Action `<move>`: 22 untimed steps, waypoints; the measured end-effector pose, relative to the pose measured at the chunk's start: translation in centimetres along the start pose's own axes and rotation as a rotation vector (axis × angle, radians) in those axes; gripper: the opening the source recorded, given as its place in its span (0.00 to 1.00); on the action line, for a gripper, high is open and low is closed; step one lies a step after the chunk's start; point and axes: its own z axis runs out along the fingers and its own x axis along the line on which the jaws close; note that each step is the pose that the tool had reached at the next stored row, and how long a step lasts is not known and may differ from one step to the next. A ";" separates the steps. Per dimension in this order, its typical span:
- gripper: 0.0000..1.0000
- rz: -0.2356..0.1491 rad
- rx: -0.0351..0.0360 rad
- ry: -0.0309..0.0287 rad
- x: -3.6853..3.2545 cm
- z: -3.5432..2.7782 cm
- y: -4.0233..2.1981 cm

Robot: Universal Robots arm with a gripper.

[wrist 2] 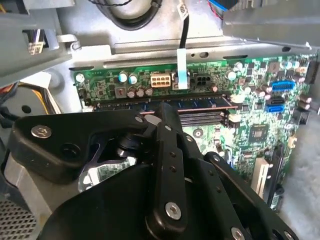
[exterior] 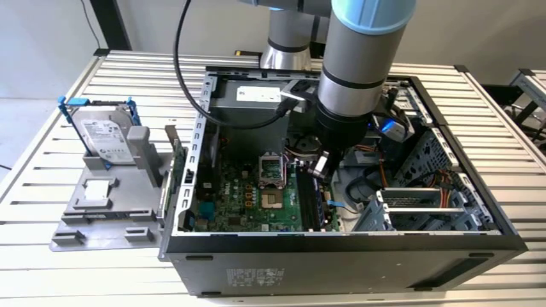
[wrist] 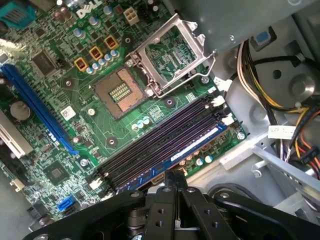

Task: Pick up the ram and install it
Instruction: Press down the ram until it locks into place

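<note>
The ram [wrist: 196, 143] is a dark stick with a long pale label. It lies in the outermost of the long black motherboard slots [wrist: 160, 142], beside the board's edge. In the second wrist view the ram [wrist 2: 202, 103] runs along the same slot. My gripper [wrist: 176, 176] is shut, its black fingers pressed together with nothing between them. Their tips sit right over the ram's top edge near its middle; I cannot tell whether they touch it. In the exterior view the gripper [exterior: 321, 169] reaches down into the open computer case [exterior: 341, 246], above the slots.
The open CPU socket [wrist: 120, 92] and its raised metal frame [wrist: 170, 55] lie beside the slots. Cable bundles [wrist: 295, 130] and a drive cage [exterior: 422, 208] crowd the case's other side. Outside the case, a silver hard drive [exterior: 107, 137] stands on a grey fixture [exterior: 102, 211].
</note>
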 end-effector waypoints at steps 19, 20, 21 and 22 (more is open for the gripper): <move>0.00 -0.120 -0.0052 -0.0057 0.09 0.25 0.14; 0.00 -0.132 -0.0061 -0.0074 0.09 0.30 0.15; 0.00 -0.143 -0.0069 -0.0083 0.10 0.34 0.15; 0.00 -0.154 -0.0079 -0.0089 0.10 0.38 0.16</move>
